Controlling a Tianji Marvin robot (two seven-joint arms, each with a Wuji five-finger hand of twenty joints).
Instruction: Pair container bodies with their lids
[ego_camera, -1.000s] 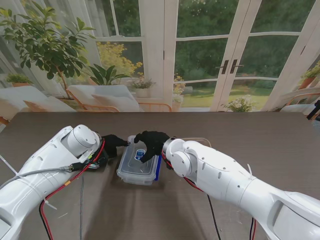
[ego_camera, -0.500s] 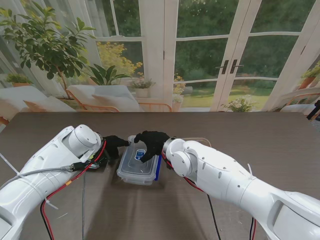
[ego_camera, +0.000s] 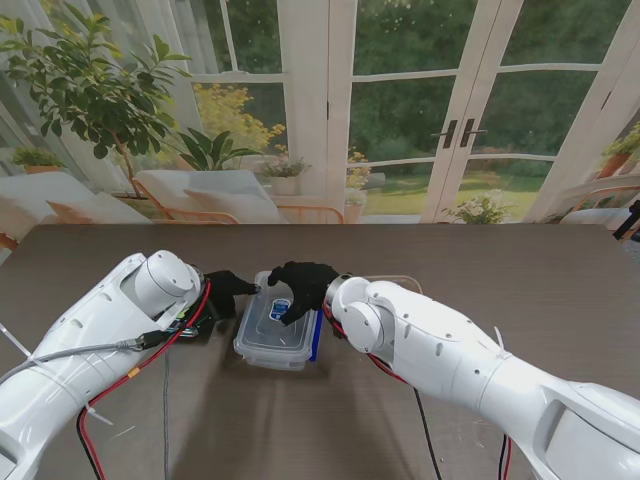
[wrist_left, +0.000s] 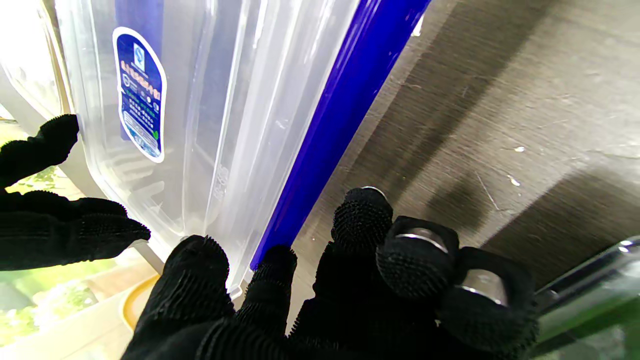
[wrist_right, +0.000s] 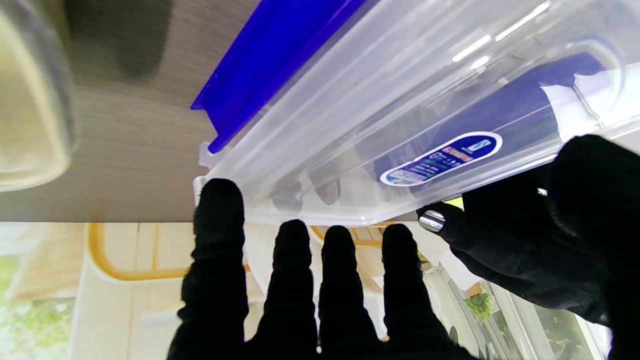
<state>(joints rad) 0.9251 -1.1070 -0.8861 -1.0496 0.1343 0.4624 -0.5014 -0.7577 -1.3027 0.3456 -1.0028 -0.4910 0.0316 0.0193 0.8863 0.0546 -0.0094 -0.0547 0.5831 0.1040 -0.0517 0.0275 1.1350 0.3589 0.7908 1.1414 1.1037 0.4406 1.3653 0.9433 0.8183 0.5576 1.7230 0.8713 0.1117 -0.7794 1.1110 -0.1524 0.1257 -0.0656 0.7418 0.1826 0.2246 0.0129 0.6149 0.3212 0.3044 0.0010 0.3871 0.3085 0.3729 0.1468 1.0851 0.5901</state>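
As both flank it, clear container (ego_camera: 276, 328) between left hand (ego_camera: 226, 291), right hand (ego_camera: 300, 287).

Dark wood-grain table (ego_camera: 520, 270), clear container (ego_camera: 272, 335) resting on a blue lid (ego_camera: 316, 338), glass lid (ego_camera: 395, 282) just beside

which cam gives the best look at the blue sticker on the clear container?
Left wrist: the blue sticker is large, unobstructed, print lines visible. Right wrist shows it foreshortened, seen through plastic. In the stand view it is tiny.

The stand camera looks down the dark wooden worktop (ego_camera: 520, 270); both wrist cameras look closely at one shared clear plastic box with a blue rim (ego_camera: 277, 330) (wrist_left: 210, 115) (wrist_right: 390, 110).
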